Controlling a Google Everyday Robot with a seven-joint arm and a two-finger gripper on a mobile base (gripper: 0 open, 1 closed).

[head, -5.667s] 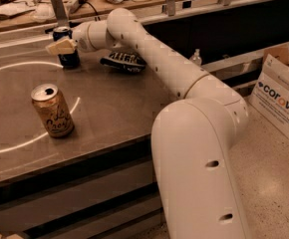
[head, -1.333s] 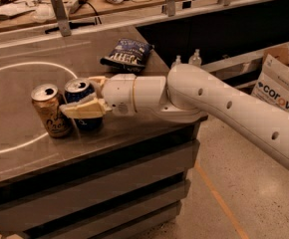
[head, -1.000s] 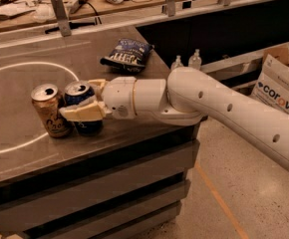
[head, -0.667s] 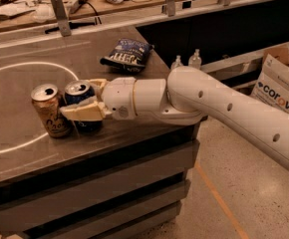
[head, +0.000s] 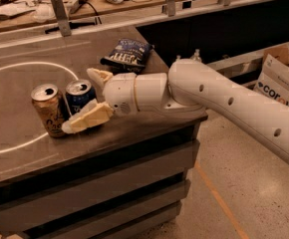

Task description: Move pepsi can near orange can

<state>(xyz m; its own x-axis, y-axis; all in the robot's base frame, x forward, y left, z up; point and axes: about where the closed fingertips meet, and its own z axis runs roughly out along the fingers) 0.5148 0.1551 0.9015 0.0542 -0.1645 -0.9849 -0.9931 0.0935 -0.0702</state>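
The pepsi can [head: 79,94], dark blue with a silver top, stands upright on the dark table [head: 15,83]. It is right beside the tan-orange can [head: 49,109], which stands just to its left, almost touching. My gripper [head: 79,101] reaches in from the right at the end of the white arm [head: 224,103]. Its cream fingers [head: 88,117] are spread apart, one in front of the pepsi can's lower part and one behind it to the right. The jaws look open around the can, not pressing it.
A dark blue snack bag [head: 128,55] with white print lies behind the arm near the table's right edge. A white circle of light is reflected on the table. A cardboard box [head: 284,81] stands on the floor at right. A cluttered bench [head: 45,4] runs behind.
The fingers, earlier closed on the pepsi can, have spread apart. The far finger now stands clear of the can. Both cans have stayed in place side by side.
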